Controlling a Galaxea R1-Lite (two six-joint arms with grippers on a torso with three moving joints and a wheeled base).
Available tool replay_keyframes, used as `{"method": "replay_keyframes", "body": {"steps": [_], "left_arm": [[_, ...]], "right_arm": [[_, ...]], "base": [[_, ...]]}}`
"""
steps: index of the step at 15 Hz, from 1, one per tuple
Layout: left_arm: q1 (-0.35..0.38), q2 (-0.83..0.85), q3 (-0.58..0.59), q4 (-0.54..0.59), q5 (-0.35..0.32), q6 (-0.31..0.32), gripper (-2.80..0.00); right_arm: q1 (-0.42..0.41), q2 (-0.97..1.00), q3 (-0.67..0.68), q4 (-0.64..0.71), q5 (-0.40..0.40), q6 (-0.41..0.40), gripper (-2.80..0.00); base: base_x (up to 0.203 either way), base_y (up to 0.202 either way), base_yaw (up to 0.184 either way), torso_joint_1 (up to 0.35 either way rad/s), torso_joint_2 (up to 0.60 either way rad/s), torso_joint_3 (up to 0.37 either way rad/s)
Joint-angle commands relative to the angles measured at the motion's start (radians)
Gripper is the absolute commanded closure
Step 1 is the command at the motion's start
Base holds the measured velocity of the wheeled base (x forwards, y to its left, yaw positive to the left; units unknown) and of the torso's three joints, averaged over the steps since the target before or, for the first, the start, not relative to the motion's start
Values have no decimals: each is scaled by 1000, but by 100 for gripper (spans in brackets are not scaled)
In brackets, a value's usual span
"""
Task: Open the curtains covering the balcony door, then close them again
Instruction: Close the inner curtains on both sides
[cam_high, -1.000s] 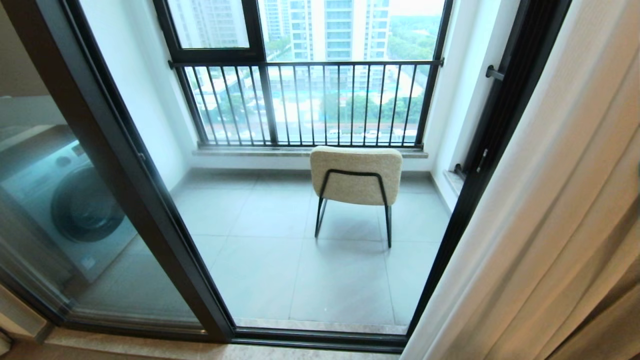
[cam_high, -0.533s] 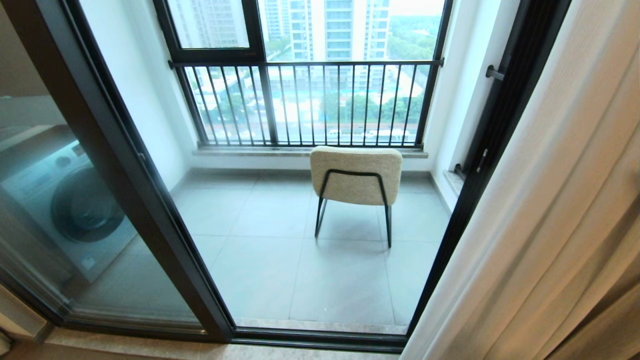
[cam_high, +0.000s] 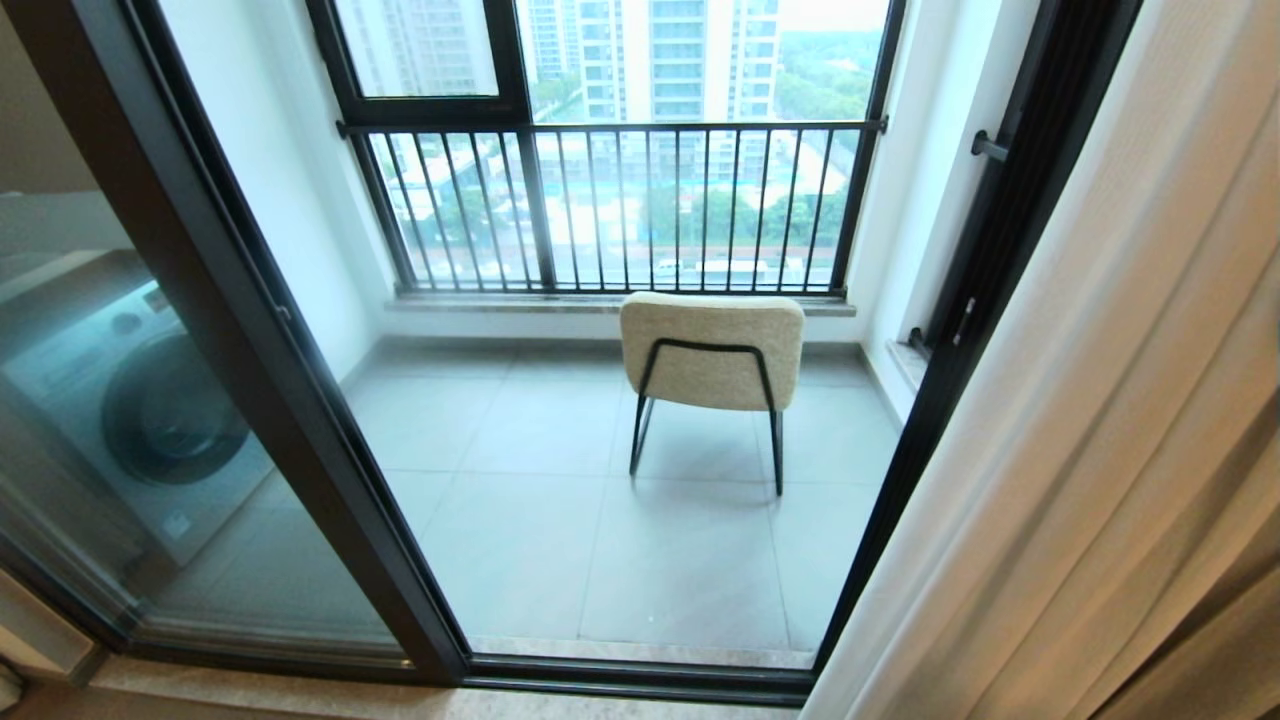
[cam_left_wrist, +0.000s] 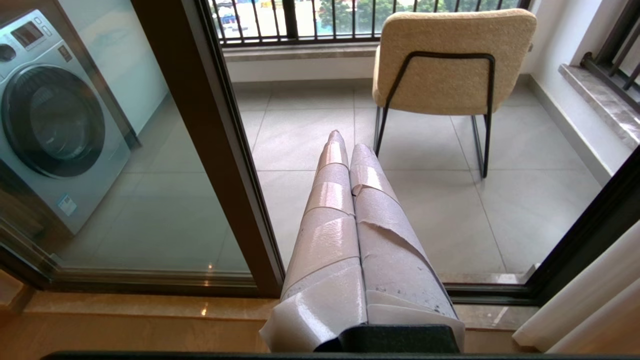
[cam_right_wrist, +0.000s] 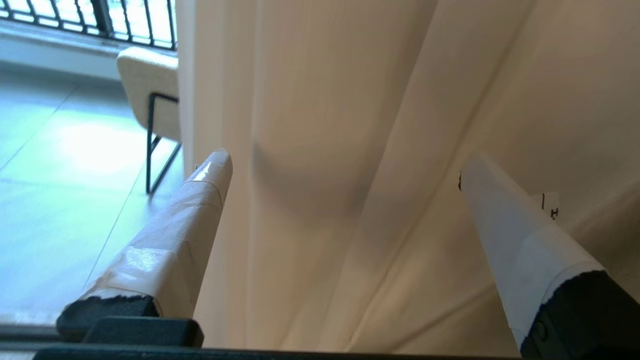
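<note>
The curtains (cam_high: 1100, 400) hang bunched in long cream folds at the right, leaving the balcony door (cam_high: 290, 400) with its dark frame and glass panes uncovered. No gripper shows in the head view. In the right wrist view my right gripper (cam_right_wrist: 345, 162) is open, its taped fingers (cam_right_wrist: 200, 200) wide apart, with the curtains' folds (cam_right_wrist: 350, 90) right in front of them and nothing gripped. In the left wrist view my left gripper (cam_left_wrist: 344, 147) is shut and empty, held low before the door frame (cam_left_wrist: 225, 150).
A beige chair (cam_high: 712, 350) stands on the tiled balcony before the black-barred railing window (cam_high: 610, 200). A washing machine (cam_high: 150, 400) shows behind the left pane. A darker brownish drape (cam_high: 1220, 660) hangs at the lower right. A marble threshold (cam_left_wrist: 125, 310) runs along the door's foot.
The curtains' folds at the lower right have shifted a little. The door, the chair and the balcony look the same.
</note>
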Motion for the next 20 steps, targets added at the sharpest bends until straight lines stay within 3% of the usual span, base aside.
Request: {"method": "replay_keyframes", "body": {"steps": [1,9,17,18,19,20], "left_arm": [[0,1,0,0,0,1,0],[0,1,0,0,0,1,0],[0,1,0,0,0,1,0],[0,1,0,0,0,1,0],[0,1,0,0,0,1,0],[0,1,0,0,0,1,0]], "right_arm": [[-7,111,-53,-43,-1,-3,-280],[-40,348,-195,-180,-2,23,-280],[-39,422,-238,-233,0,37,-280],[-39,422,-238,-240,1,38,-97],[-39,421,-238,-241,1,38,0],[-39,418,-235,-241,1,38,0]], "base": [[0,0,0,0,0,0],[0,0,0,0,0,0],[0,0,0,0,0,0],[0,0,0,0,0,0],[0,0,0,0,0,0],[0,0,0,0,0,0]]}}
